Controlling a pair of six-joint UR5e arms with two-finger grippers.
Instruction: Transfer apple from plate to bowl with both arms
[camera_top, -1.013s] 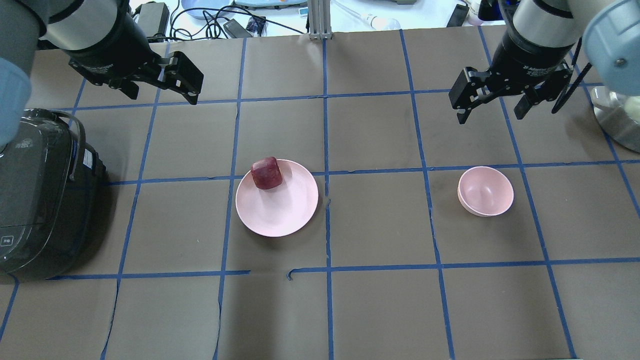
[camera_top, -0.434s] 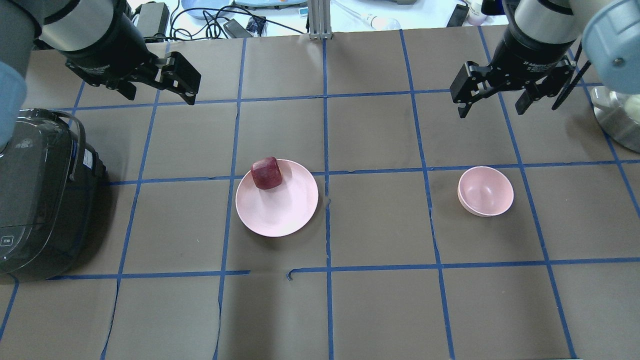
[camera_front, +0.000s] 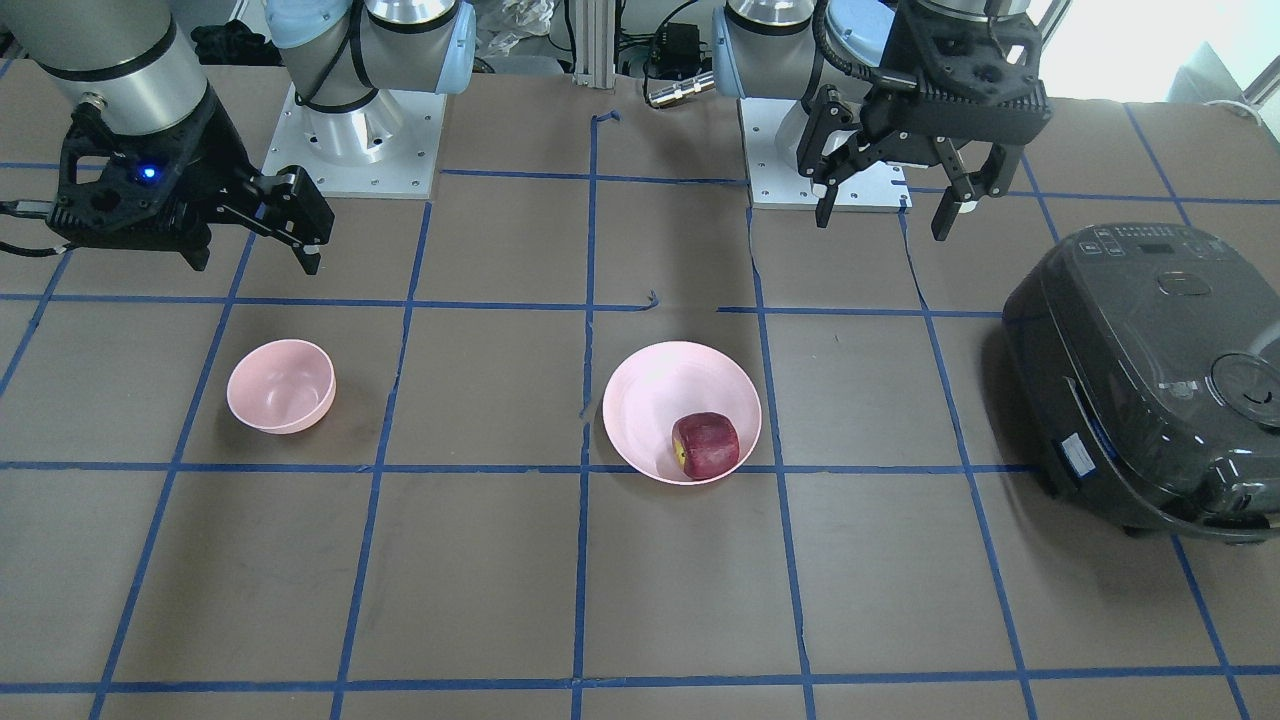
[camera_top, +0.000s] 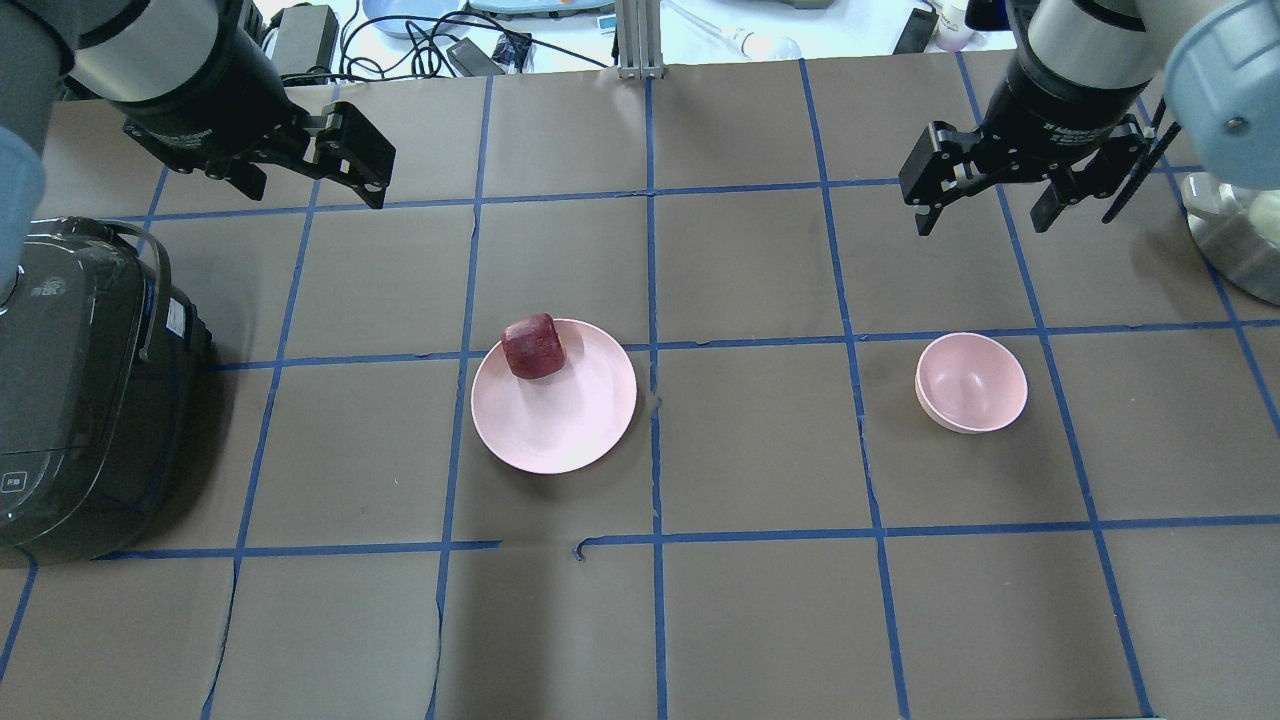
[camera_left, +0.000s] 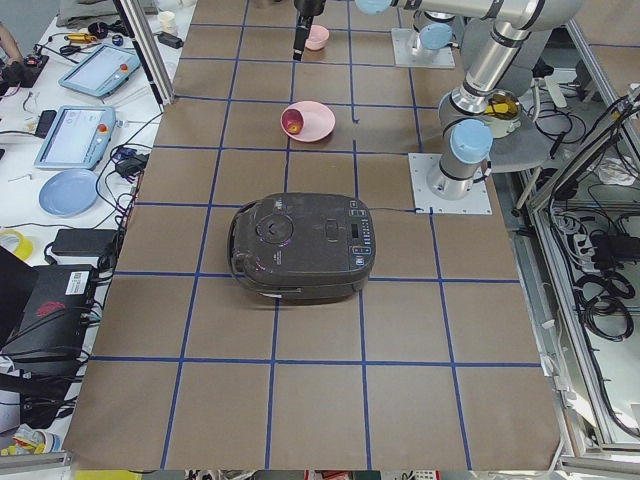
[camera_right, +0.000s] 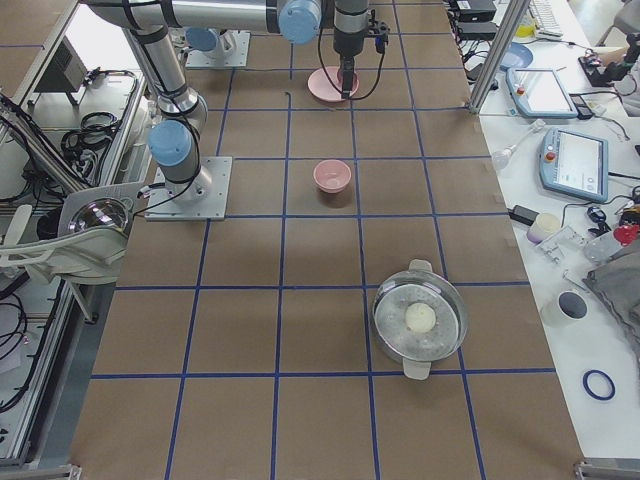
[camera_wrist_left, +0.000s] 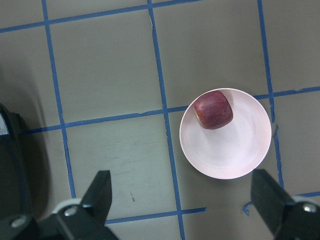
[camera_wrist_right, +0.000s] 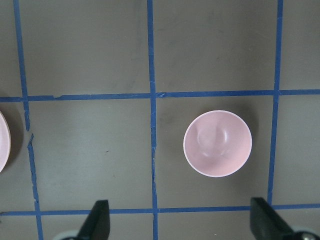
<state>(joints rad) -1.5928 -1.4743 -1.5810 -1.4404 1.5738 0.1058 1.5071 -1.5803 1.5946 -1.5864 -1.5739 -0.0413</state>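
Note:
The dark red apple (camera_top: 533, 346) lies at the far left rim of the pale pink plate (camera_top: 565, 425), near the table's middle. It also shows in the left wrist view (camera_wrist_left: 213, 109) and the front view (camera_front: 706, 445). The small pink bowl (camera_top: 972, 382) stands empty to the right, and shows in the right wrist view (camera_wrist_right: 217, 143). My left gripper (camera_top: 316, 192) is open and empty, high above the table, far-left of the plate. My right gripper (camera_top: 980, 225) is open and empty, high above the table, just beyond the bowl.
A black rice cooker (camera_top: 80, 390) stands at the table's left edge. A steel pot (camera_top: 1235, 235) sits at the right edge. Blue tape lines grid the brown table. Cables and devices lie beyond the far edge.
Both grippers have stayed in place, still open. The apple, plate and bowl have not moved.

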